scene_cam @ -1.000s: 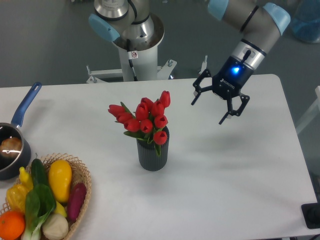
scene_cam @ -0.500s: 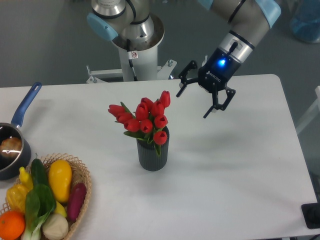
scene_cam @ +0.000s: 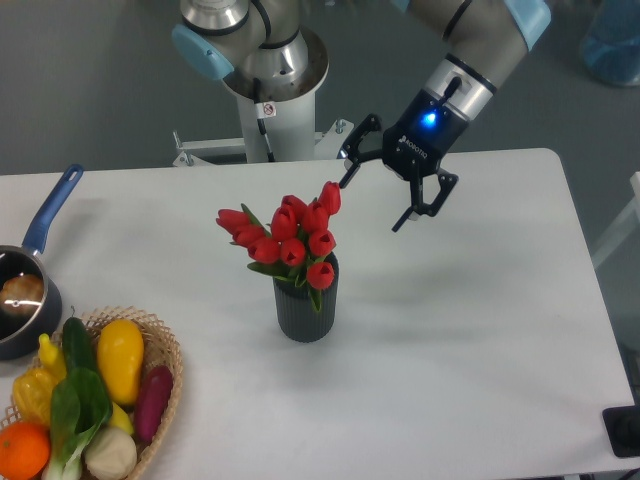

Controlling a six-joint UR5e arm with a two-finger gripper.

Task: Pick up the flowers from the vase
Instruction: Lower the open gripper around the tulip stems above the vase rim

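White and wide, the table (scene_cam: 470,350) carries the vase (scene_cam: 306,306) near its middle, with the flowers (scene_cam: 288,238) standing in it, red heads spread above the ribbed rim. To the right of the vase and in front of it the table surface is bare out to the right and front edges. Left of the vase, at the front-left corner, sits a wicker basket (scene_cam: 165,350) of vegetables, and beyond it, at the left edge, a blue-handled pot (scene_cam: 28,290); both are well apart from the vase. Behind the vase, past the back edge, rises the robot's base column (scene_cam: 270,105).

Up and to the right of the vase hangs the end effector (scene_cam: 374,194), fingers spread wide, holding nothing, one fingertip close beside the topmost tulip. Half a second ago it was further right of the flowers, and a second ago further right and lower. Vase and flowers are unmoved.
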